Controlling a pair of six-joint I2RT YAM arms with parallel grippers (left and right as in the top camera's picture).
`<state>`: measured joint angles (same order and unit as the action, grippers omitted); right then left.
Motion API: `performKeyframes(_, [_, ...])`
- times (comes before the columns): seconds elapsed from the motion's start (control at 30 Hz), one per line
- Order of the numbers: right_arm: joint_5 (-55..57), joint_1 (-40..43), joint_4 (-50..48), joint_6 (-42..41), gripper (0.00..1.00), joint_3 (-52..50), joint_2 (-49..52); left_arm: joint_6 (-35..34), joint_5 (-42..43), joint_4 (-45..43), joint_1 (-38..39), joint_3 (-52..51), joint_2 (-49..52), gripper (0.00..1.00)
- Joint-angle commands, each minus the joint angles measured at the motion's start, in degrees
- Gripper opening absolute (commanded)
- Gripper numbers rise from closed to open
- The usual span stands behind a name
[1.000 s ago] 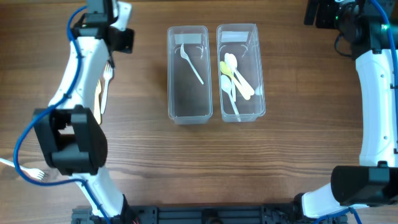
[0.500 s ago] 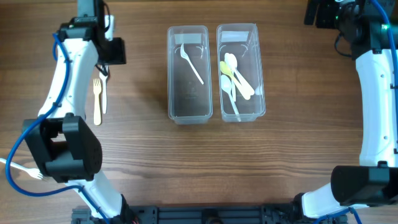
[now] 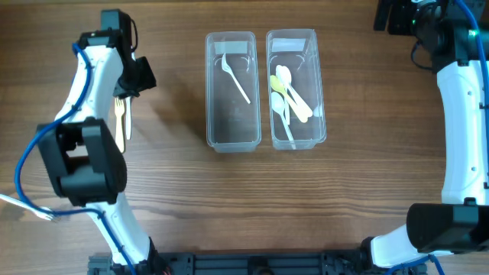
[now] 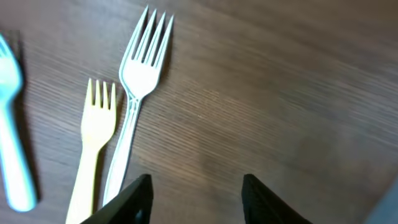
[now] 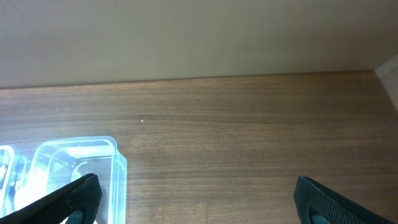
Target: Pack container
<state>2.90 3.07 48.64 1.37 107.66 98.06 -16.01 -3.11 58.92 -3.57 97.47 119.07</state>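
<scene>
Two clear containers stand at the table's middle. The left container (image 3: 213, 114) holds one white utensil (image 3: 237, 80). The right container (image 3: 319, 92) holds several white and yellow spoons (image 3: 289, 95). A yellow fork (image 3: 120, 128) and a white fork (image 3: 127, 122) lie side by side at the left. In the left wrist view the white fork (image 4: 140, 81) and the yellow fork (image 4: 93, 143) lie just ahead-left of my open, empty left gripper (image 4: 196, 193), which hovers over them (image 3: 131, 85). My right gripper (image 5: 199, 199) is open and empty at the far right corner (image 3: 390, 17).
A light blue utensil (image 4: 12, 155) lies left of the yellow fork. Another white fork (image 3: 40, 214) lies at the front left edge, partly under the left arm. The right container's corner (image 5: 81, 168) shows in the right wrist view.
My left gripper has swung from the far edge down toward the two forks and now hovers at their tines. The right arm has not moved.
</scene>
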Motion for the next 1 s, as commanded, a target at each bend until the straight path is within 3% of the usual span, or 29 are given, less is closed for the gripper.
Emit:
performKeyframes(0.0, [0.98, 0.17, -0.15, 0.13, 1.00, -0.15, 0.39, -6.08, 0.79, -0.35, -1.92, -0.94, 3.56, 0.39])
performKeyframes(0.37, [0.98, 0.17, -0.15, 0.11, 1.00, -0.15, 0.39, -7.19, 1.11, -1.09, -4.96, -1.22, 4.50, 0.44])
performKeyframes(0.67, [0.98, 0.17, -0.15, 0.13, 0.99, -0.15, 0.39, -6.71, 1.09, -11.76, -4.96, -10.23, 4.52, 0.48])
performKeyframes(0.97, [0.96, 0.17, -0.15, 0.13, 1.00, -0.15, 0.39, -3.67, 0.44, -14.14, -5.09, -12.76, 4.50, 0.53])
